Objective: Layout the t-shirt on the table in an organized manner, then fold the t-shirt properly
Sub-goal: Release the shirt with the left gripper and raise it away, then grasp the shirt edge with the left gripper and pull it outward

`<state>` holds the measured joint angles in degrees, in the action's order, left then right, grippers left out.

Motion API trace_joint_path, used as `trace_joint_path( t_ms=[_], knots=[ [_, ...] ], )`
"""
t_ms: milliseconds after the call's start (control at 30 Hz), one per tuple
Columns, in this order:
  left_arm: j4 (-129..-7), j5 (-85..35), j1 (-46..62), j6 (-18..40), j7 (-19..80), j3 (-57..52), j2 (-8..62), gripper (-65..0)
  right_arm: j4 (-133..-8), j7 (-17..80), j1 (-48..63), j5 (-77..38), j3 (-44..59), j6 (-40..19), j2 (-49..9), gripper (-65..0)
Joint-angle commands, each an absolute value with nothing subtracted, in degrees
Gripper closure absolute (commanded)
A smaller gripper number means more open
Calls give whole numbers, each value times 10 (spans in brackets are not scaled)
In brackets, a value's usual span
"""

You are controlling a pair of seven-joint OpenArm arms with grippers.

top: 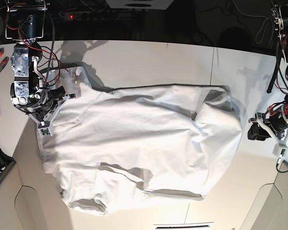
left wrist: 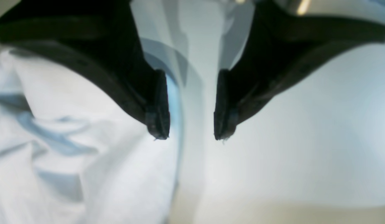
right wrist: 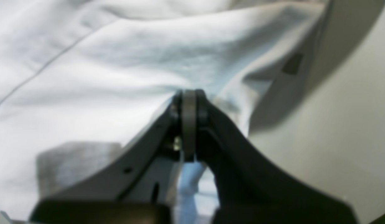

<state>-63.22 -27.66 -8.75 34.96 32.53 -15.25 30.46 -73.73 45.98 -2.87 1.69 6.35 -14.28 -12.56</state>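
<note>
**Right hand pinned to the shirt's corner, left hand waiting wide**

Here we are: the t-shirt (top: 144, 143) lies spread across the middle of the tabletop (top: 149, 57), rumpled, with its lower edge turned under and a sleeve doubled over at the far side. The right hand (right wrist: 189, 102) is pressed together, and from its wrist view the tips meet right at a ridge of cloth, so I'd call that a pinch on the t-shirt's edge near the corner. Over on the other side the left hand (left wrist: 190, 130) hangs with its fingers apart, nothing between them, the shirt's edge just beside one finger and bare tabletop under the other.

This looks like the flattening stage, well short of any fold. To do it well, I'd say the left hand wants its own corner first, then both should draw outward together, low and even, so the wrinkles run out rather than bunch. Pull one side alone and the whole garment may slide.

No containers in sight on this tabletop, so nothing to report there.
</note>
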Motion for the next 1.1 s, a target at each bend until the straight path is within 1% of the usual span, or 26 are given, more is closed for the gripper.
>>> trace_joint_path(
  t_ms=[0,100,133,267,400,500,600,633,667,700,767,800,1067],
  knots=[
    [-641,-284,-93,357,316,-162,316,-282,-728,504,-22,34,65,-137,-133,0],
    [-640,-271,-81,356,330,-159,315,-373,-728,504,-22,34,65,-137,-133,0],
    [-637,-271,-75,353,330,-157,314,-379,-728,504,-22,34,65,-137,-133,0],
    [-620,-272,-57,350,330,-152,297,-379,-728,504,-22,34,65,-137,-133,0],
    [-614,-276,-54,357,330,-152,266,-379,-728,504,-22,34,65,-137,-133,0],
    [-614,-310,-56,359,330,-152,249,-378,-728,504,-22,34,65,-137,-133,0],
    [-614,-337,-56,385,328,-152,244,-377,-728,506,-22,34,65,-137,-133,0],
    [-614,-346,-56,389,328,-152,245,-366,-728,506,-22,34,65,-137,-133,0],
    [-614,-353,-57,395,328,-152,245,-325,-728,506,-22,34,65,-137,-133,0],
    [-614,-360,-57,400,328,-152,246,-249,-728,506,-22,34,65,-137,-133,0],
    [-614,-375,-57,400,317,-152,246,-39,-728,506,-22,34,65,-137,-133,0],
    [-614,-382,-57,400,309,-154,246,0,-728,506,-22,34,65,-137,-133,0],
    [-615,-466,-59,400,303,-157,246,0,-728,506,-22,23,65,-137,-133,0]
  ],
)
